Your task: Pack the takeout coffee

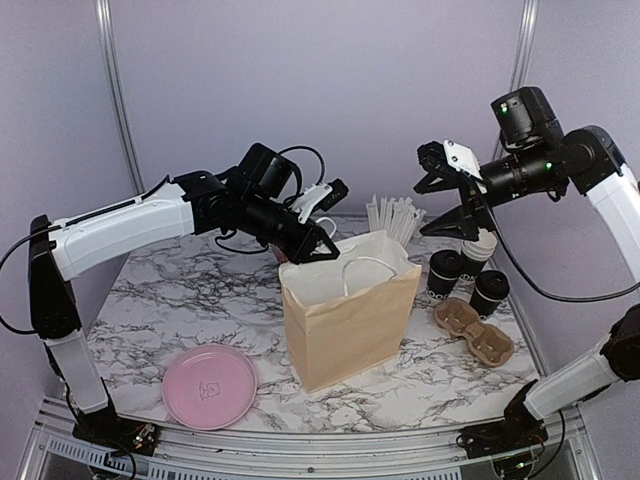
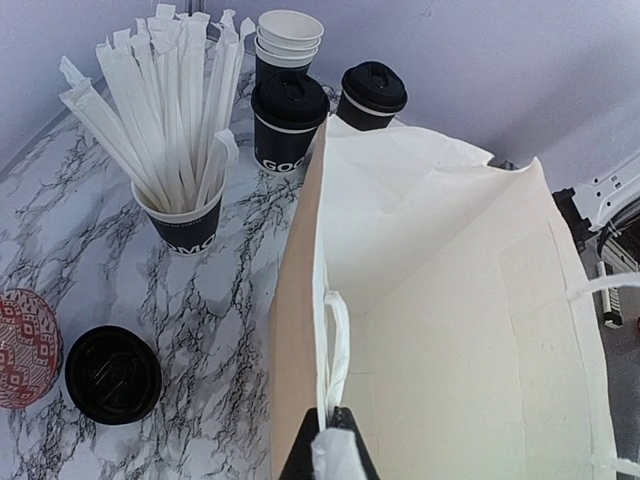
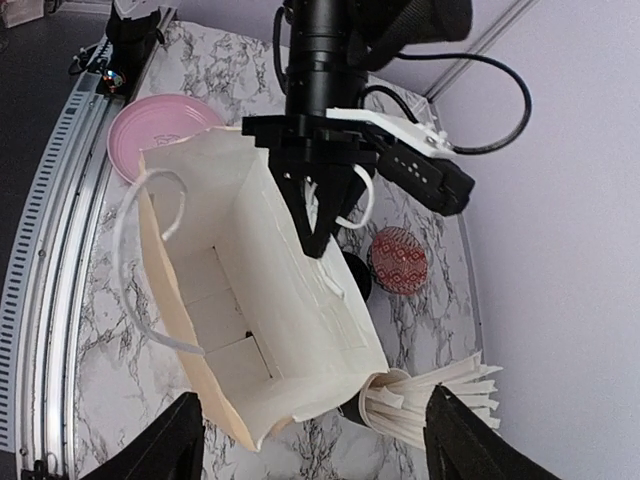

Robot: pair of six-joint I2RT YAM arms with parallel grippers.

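Observation:
Two lidded black takeout coffee cups (image 1: 443,272) (image 1: 489,292) stand at the right of the table; in the left wrist view these lidded cups (image 2: 290,120) (image 2: 370,95) sit beyond the bag. A stack of open cups (image 1: 478,250) (image 2: 288,40) stands behind them. A tan paper bag (image 1: 350,310) (image 2: 450,330) (image 3: 250,300) stands open in the middle. My left gripper (image 1: 315,245) (image 2: 335,440) (image 3: 320,215) is shut on the bag's far rim and white handle (image 2: 338,340). My right gripper (image 1: 443,193) (image 3: 310,400) hangs open, high above the cups, holding nothing.
A black cup of white straws (image 1: 395,220) (image 2: 185,215) (image 3: 420,390) stands behind the bag. A brown pulp carrier (image 1: 472,330) lies front right. A pink plate (image 1: 208,385) (image 3: 160,120) sits front left. A loose black lid (image 2: 113,373) and a red patterned disc (image 2: 25,345) (image 3: 398,258) lie behind the bag.

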